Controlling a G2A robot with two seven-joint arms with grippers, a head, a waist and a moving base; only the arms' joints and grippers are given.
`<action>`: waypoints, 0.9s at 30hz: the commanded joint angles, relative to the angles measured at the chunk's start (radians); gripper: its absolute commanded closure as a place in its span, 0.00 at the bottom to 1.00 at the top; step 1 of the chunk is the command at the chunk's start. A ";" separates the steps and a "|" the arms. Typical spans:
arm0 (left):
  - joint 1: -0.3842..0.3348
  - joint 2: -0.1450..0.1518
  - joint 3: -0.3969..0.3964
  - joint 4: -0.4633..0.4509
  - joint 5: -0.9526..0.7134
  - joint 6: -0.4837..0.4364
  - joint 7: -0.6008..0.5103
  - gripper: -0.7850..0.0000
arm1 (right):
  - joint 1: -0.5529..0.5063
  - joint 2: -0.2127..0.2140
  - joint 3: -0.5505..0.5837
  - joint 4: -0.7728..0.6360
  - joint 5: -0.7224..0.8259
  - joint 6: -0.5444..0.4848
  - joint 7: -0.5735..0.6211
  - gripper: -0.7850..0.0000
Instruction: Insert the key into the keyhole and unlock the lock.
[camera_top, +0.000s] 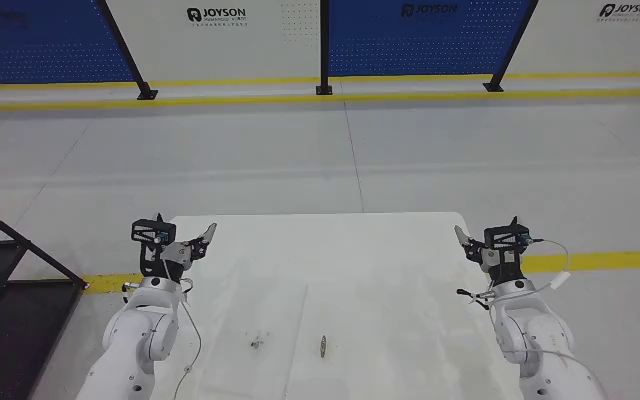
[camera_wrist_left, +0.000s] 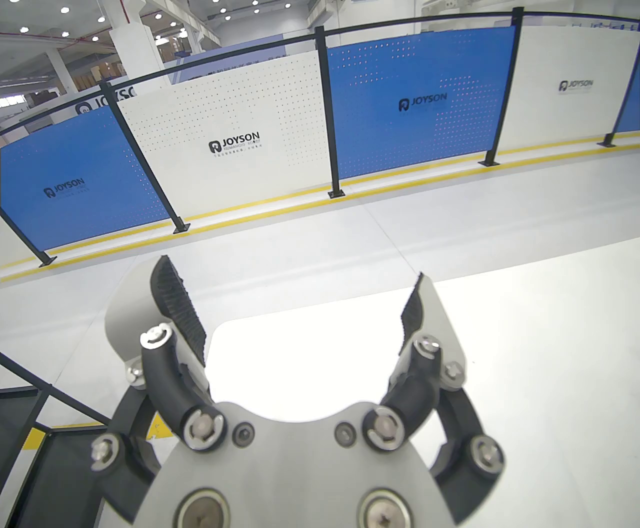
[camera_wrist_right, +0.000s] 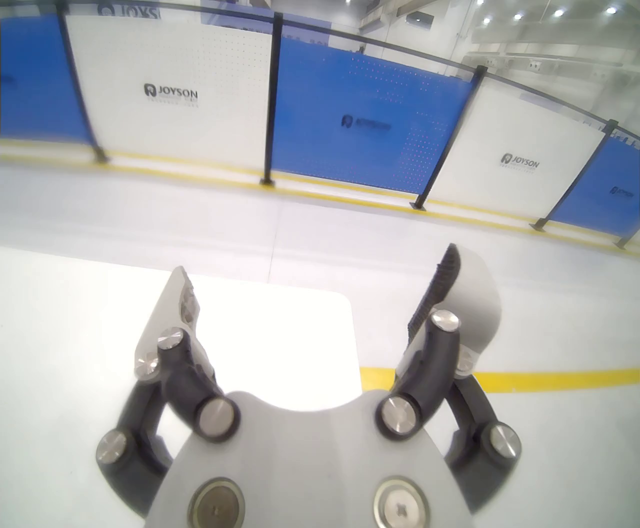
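Two small metal things lie on the white table (camera_top: 350, 260) near its front edge: a small silvery piece (camera_top: 256, 342) and, right of it, a slim dark-grey piece (camera_top: 323, 346). They are too small to tell which is the key and which the lock. My left gripper (camera_top: 186, 238) (camera_wrist_left: 292, 280) hangs open over the table's far left corner, with nothing between its fingers. Over the far right corner, my right gripper (camera_top: 487, 238) (camera_wrist_right: 316, 262) is open too and holds nothing. Both grippers are well behind the two pieces and point away from them.
A black frame (camera_top: 30, 262) stands off the table's left side. Beyond the table are grey floor, yellow floor lines (camera_top: 590, 261) and a fence of blue and white panels (camera_top: 420, 40). A faint crease runs down the tabletop (camera_top: 300, 320).
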 joint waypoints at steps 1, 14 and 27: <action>0.000 0.000 0.000 0.000 0.000 0.000 0.000 0.00 | 0.000 0.000 0.000 0.000 0.000 0.000 0.000 0.00; 0.057 0.005 -0.021 -0.041 0.030 -0.075 0.013 0.00 | 0.000 0.000 0.000 0.000 0.000 0.000 0.000 0.00; 0.442 0.024 -0.195 -0.300 -0.068 -0.448 -0.025 0.00 | 0.000 0.000 0.000 0.000 0.000 0.000 0.000 0.00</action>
